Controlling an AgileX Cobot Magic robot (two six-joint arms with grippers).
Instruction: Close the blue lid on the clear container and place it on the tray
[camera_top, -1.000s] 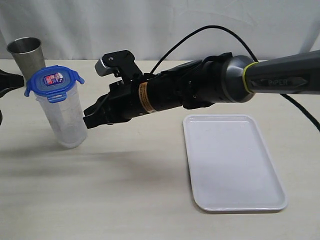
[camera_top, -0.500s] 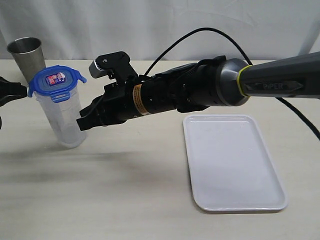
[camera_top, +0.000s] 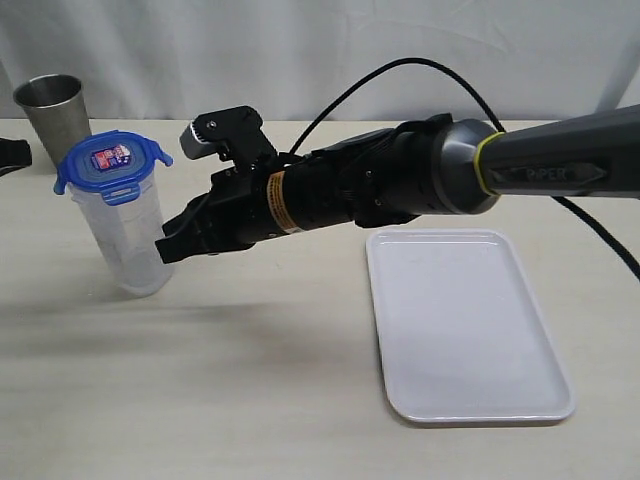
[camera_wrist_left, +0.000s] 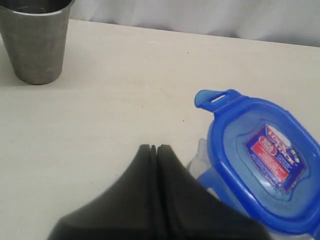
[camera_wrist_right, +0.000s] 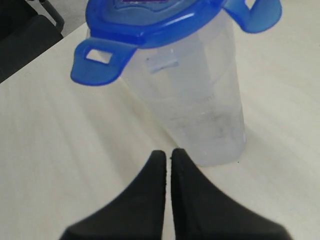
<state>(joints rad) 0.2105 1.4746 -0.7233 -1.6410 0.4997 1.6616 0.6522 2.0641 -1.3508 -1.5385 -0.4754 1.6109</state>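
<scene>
The blue lid (camera_top: 110, 160) sits on top of the clear container (camera_top: 128, 240), which stands on the table at the left. Its snap flaps (camera_wrist_right: 95, 62) stick outward. My right gripper (camera_top: 163, 248) is shut and empty, with its tips right at the container's lower side (camera_wrist_right: 210, 130); I cannot tell whether they touch. The right wrist view shows those tips (camera_wrist_right: 167, 153) pressed together below the lid (camera_wrist_right: 150, 20). My left gripper (camera_wrist_left: 154, 148) is shut and empty, beside the lid (camera_wrist_left: 260, 160) and apart from it; only its tip (camera_top: 20, 152) shows at the exterior view's left edge. The white tray (camera_top: 465, 330) lies empty at the right.
A steel cup (camera_top: 52, 110) stands behind the container near the back left, also seen in the left wrist view (camera_wrist_left: 35, 45). The right arm's black cable (camera_top: 420, 65) arcs above the table. A white curtain closes the back.
The right gripper has barely moved at the container's side. The left gripper has drawn back to the left, away from the lid. The lid shifted slightly right.
</scene>
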